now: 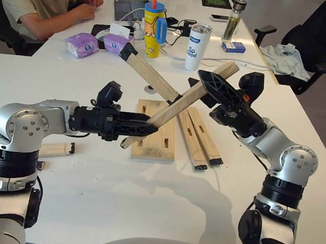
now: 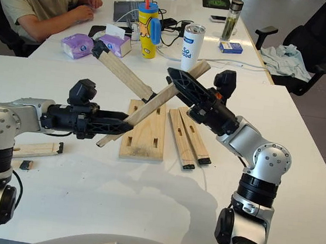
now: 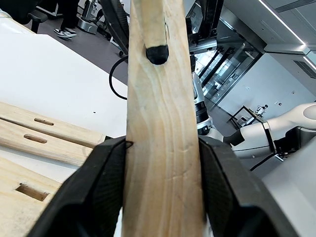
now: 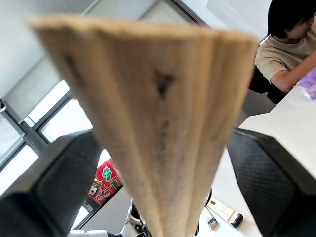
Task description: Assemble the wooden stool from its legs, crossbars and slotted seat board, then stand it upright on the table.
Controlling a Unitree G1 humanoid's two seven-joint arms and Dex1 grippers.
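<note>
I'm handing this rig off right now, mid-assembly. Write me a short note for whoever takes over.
Left end effector: shut on a wooden leg, held slanting in the air.
Right end effector: shut on a black-capped leg; the two legs cross above the seat board.
The seat board lies flat on the table, two slotted pieces beside it on its right, a short piece near the left arm.
Done: one joint visibly made. Left: fit every remaining part, then stand the stool upright.

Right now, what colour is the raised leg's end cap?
Black end cap, clearest in left eye view.
</note>
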